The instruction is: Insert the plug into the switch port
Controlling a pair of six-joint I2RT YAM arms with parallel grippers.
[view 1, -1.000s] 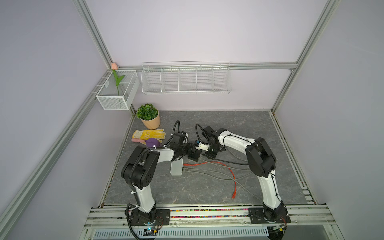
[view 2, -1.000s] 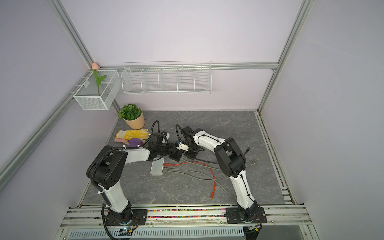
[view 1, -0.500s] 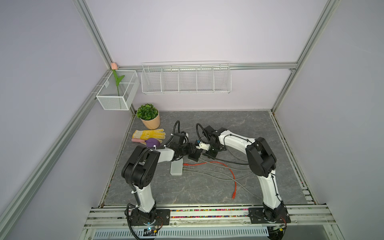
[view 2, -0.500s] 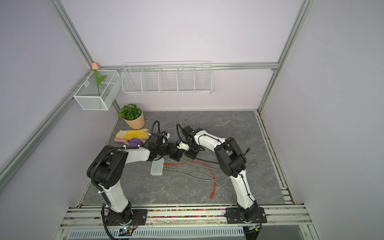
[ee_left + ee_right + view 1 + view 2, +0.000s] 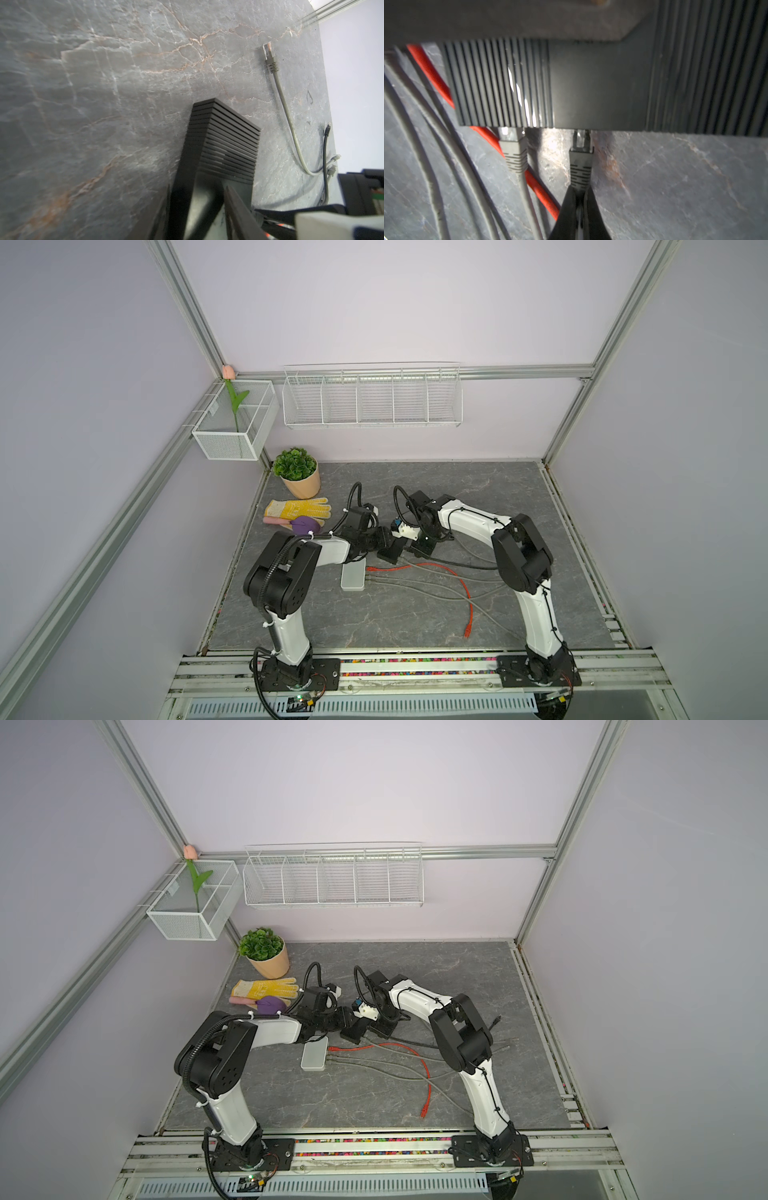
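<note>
Nothing has visibly shifted over the last second; both arms meet over the middle of the worktop (image 5: 104, 83) as before. The right claw (image 5: 581, 192) is pinched tight on the ribbed boot of the black cable (image 5: 580, 172), just behind the plug (image 5: 581, 141). The plug's clear tip sits at the mouth of a port in the switch (image 5: 598, 87), and I cannot tell whether it has latched. The left claw (image 5: 207, 199) stands partway closed around the switch body, bracing it.

The plug looks light and rigid, probably with a brittle latch tab, while its cable is limp. The boot therefore seems the right hold, with a straight push.

Only the right wrist view shows the port edge, with a grey plug (image 5: 512, 149) already seated beside it and a red cable (image 5: 436, 79) running under. The left wrist view shows the switch's ribbed back and a loose grey connector (image 5: 269, 56) lying well apart. In both top views the arms hide the joint.
</note>
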